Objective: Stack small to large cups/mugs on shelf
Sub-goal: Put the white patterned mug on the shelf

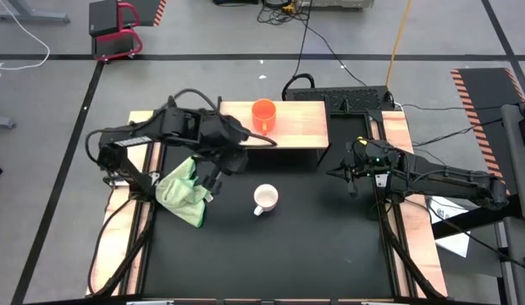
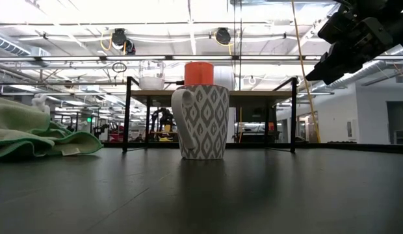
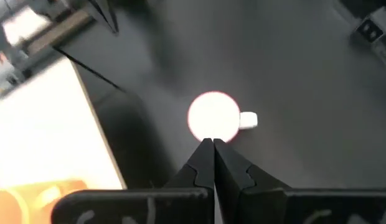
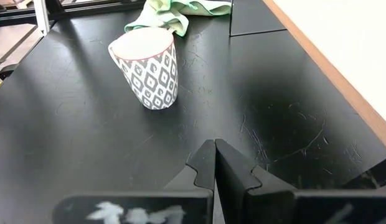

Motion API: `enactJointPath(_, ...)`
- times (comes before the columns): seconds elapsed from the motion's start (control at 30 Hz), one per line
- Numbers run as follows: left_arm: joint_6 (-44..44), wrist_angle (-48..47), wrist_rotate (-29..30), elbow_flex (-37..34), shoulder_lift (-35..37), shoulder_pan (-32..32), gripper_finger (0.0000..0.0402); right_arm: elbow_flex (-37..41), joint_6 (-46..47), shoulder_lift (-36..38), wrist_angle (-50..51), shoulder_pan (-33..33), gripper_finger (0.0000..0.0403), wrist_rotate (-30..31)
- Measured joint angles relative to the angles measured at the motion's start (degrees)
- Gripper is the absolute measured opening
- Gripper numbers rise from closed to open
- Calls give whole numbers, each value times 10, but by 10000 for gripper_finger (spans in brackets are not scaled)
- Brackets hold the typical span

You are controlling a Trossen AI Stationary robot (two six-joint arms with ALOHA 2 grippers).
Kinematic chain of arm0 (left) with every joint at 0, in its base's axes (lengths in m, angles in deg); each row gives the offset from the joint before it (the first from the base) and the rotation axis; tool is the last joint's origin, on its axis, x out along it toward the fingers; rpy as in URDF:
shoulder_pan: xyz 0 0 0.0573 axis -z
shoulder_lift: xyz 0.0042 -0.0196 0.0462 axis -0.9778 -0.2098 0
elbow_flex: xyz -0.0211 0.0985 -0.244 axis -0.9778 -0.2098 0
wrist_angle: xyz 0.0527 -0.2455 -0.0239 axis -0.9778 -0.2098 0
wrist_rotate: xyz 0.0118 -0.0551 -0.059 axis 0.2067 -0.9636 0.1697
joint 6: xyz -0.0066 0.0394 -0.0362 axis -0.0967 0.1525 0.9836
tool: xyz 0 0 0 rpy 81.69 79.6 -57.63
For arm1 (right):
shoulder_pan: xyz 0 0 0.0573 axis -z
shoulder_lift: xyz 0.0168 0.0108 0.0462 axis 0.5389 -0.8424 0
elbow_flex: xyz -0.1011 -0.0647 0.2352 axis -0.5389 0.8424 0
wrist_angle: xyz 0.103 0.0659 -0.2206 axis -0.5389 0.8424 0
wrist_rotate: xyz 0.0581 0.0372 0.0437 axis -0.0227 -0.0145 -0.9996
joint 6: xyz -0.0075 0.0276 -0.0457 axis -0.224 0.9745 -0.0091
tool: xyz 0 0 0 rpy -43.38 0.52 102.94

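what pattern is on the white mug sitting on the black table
The white mug carries a grey diamond-shaped print with a thin red line at its rim, clearest in the right wrist view.

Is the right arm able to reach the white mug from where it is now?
Probably yes. The right gripper, fingers shut, faces the white mug across bare black table; nothing stands between them. The green cloth lies behind the mug.

In the left wrist view, the orange mug with a handle [image 3: 31, 198] is cut off by the edge and blurred; the white patterned mug [image 3: 213, 117] glares featureless.
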Motion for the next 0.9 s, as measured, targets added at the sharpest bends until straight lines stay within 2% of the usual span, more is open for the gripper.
enactJointPath(0.53, -15, 14, -6, 1, 62, -22, 0, 0, 0, 0, 0, 0, 0, 0)
enactJointPath(0.8, -7, 2, -12, -1, 107, -72, 0, 0, 1, 0, 0, 0, 0, 0)
enactJointPath(0.9, -10, 2, -16, -29, 133, -80, 0, 0, 1, 0, 0, 0, 0, 0)
